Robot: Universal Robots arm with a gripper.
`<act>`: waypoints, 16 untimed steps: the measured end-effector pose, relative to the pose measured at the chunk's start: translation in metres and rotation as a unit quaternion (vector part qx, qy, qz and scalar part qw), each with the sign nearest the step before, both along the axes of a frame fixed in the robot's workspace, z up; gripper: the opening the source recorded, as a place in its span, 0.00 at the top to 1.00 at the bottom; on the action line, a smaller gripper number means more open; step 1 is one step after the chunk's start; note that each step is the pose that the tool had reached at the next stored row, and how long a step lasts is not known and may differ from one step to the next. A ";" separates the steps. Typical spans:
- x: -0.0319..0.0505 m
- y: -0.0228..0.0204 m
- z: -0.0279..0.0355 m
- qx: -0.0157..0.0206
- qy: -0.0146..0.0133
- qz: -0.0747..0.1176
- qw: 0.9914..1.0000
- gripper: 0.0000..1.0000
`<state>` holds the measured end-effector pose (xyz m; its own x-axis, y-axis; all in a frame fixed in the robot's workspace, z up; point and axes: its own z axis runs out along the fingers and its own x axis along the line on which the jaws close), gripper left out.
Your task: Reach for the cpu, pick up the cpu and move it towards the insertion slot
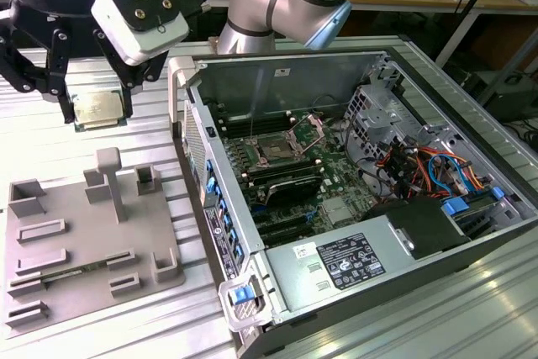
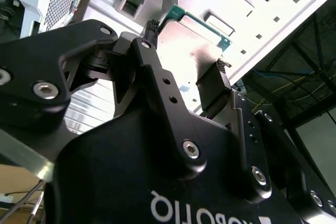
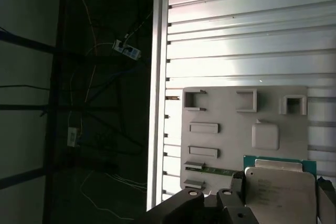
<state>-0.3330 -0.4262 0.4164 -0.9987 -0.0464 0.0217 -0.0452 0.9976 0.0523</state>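
Silvery cpu (image 1: 99, 110) sits clamped in the gripper (image 1: 95, 106) above the grey fixture plate (image 1: 84, 218), pick-up judged done; the insertion slot (image 1: 277, 147) lies well apart, so the carry must clear the case wall (image 1: 195, 136).

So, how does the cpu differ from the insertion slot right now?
The cpu has a silvery face; the insertion slot has a dark centre. The cpu is held in the gripper outside the computer case; the insertion slot sits inside it. Both are square.

The cpu (image 3: 278, 192) runs off the first wrist view's edge.
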 end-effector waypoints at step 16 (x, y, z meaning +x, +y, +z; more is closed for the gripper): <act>0.0237 0.0000 0.0000 0.000 0.000 0.000 1.000 0.45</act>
<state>-0.3093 -0.4262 0.4164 -0.9987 -0.0463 0.0217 -0.0452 0.9976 0.0523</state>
